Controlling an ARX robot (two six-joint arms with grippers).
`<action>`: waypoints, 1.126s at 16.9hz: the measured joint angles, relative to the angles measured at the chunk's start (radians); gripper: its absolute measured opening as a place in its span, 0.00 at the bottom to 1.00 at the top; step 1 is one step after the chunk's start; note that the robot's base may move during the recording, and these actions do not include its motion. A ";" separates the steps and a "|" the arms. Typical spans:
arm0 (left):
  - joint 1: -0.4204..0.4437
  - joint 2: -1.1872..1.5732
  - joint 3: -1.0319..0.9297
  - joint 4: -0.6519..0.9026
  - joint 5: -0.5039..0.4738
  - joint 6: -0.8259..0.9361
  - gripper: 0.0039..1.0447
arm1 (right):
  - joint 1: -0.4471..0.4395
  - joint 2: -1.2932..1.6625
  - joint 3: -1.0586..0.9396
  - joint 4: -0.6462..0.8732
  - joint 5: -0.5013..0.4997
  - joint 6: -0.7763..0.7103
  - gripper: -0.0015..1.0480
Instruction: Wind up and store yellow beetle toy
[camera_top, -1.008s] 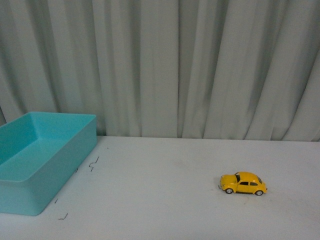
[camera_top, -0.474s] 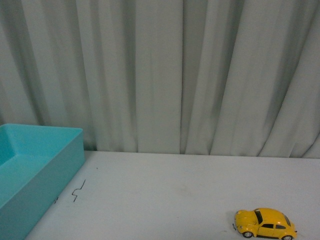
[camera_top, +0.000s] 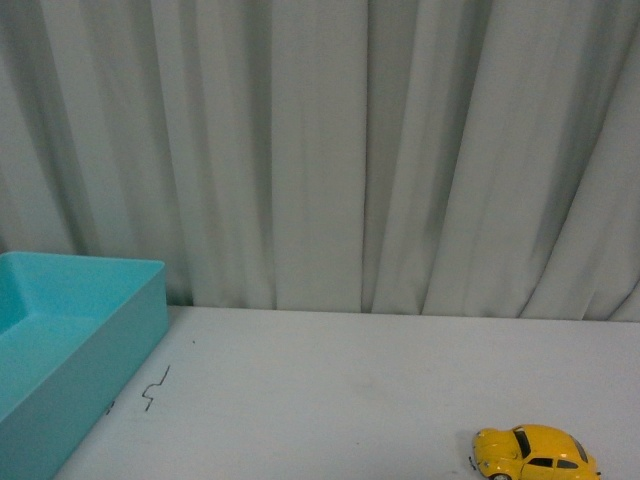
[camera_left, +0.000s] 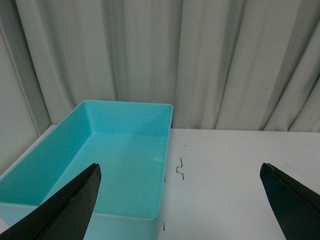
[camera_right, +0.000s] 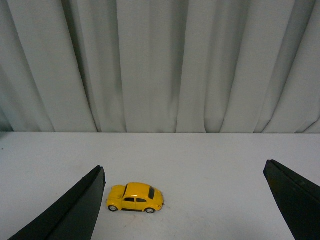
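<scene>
The yellow beetle toy (camera_right: 135, 197) stands on the counter (camera_top: 330, 400), on the right side. It lies crosswise before the right hand (camera_right: 183, 166), which is spread wide and is the nearer one. The left hand (camera_left: 180, 167), also spread, faces the turquoise box (camera_left: 125, 160).

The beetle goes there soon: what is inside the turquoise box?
Inside the turquoise box the floor looks bare in the left wrist view. A finger of the left gripper covers one near corner, so that part is unseen.
</scene>
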 joint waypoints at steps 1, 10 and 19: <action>0.000 0.000 0.000 0.000 0.000 0.000 0.94 | 0.000 0.000 0.000 0.000 0.000 0.000 0.94; 0.000 0.000 0.000 -0.001 0.002 0.000 0.94 | -0.545 0.702 0.112 0.602 -0.497 0.194 0.94; 0.000 0.000 0.000 0.000 0.000 0.000 0.94 | -0.159 2.001 1.057 0.237 -0.858 -0.663 0.94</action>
